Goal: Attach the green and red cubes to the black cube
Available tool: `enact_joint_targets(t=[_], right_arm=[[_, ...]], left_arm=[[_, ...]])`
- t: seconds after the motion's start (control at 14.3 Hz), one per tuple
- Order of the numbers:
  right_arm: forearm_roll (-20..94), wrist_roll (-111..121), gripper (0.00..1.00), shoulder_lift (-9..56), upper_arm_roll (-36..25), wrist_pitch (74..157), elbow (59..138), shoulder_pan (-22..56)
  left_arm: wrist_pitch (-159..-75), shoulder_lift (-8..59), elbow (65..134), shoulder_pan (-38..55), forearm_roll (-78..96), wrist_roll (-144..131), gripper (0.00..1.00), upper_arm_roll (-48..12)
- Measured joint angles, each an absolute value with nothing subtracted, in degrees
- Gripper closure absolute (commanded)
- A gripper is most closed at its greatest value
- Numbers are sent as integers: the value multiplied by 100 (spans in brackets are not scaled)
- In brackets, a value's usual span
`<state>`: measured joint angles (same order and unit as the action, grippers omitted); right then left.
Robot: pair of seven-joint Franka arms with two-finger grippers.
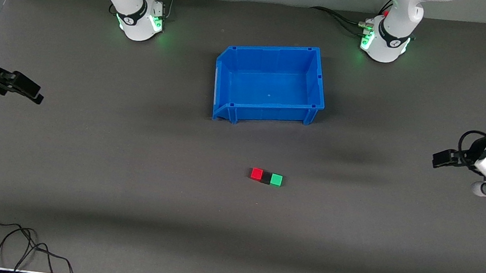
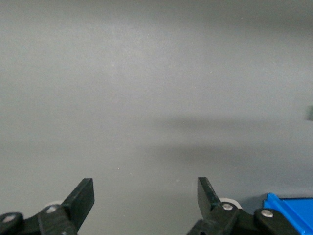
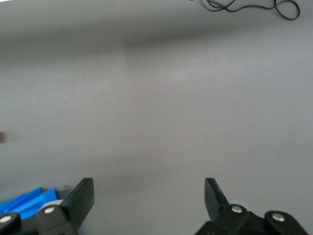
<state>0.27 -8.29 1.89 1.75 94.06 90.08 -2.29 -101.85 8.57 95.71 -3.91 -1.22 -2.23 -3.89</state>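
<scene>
The red cube [image 1: 257,174], the black cube [image 1: 266,177] and the green cube [image 1: 276,179] lie in a row on the grey table, touching, the black one in the middle, nearer to the front camera than the blue bin. My left gripper [image 1: 438,159] is open and empty, up over the left arm's end of the table; its wrist view [image 2: 145,196] shows only bare table between the fingers. My right gripper [image 1: 33,92] is open and empty over the right arm's end; its wrist view [image 3: 149,196] shows bare table too. Both arms are moving away from the cubes.
An empty blue bin [image 1: 318,88] stands mid-table, farther from the front camera than the cubes; corners of it show in the left wrist view [image 2: 288,210] and the right wrist view [image 3: 24,201]. Loose black cables [image 1: 6,242] lie at the table's front edge toward the right arm's end.
</scene>
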Motion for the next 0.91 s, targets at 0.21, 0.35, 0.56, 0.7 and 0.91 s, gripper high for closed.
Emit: enact_joint_targets(t=[0.21, 0.35, 0.56, 0.7, 0.91], right_arm=[[27, -562, 0, 187, 39, 9395, 9016, -229], [27, -521, 0, 186, 20, 9360, 9017, -228], [27, -341, 0, 182, -5, 9347, 9017, -228], [28, -313, 0, 182, -45, 9346, 9017, -228], [29, -313, 0, 181, -51, 9333, 9017, -225]], left_arm=[[-10104, 692, 9570, -395, -124, -157, 0, -389], [-10104, 678, 9537, -395, -124, -157, 0, -392], [-10103, 685, 9431, -395, -125, -150, 0, -393], [-9989, 694, 9377, -395, -125, -144, 0, -393], [-9857, 712, 9375, -395, -125, -144, 0, -393]])
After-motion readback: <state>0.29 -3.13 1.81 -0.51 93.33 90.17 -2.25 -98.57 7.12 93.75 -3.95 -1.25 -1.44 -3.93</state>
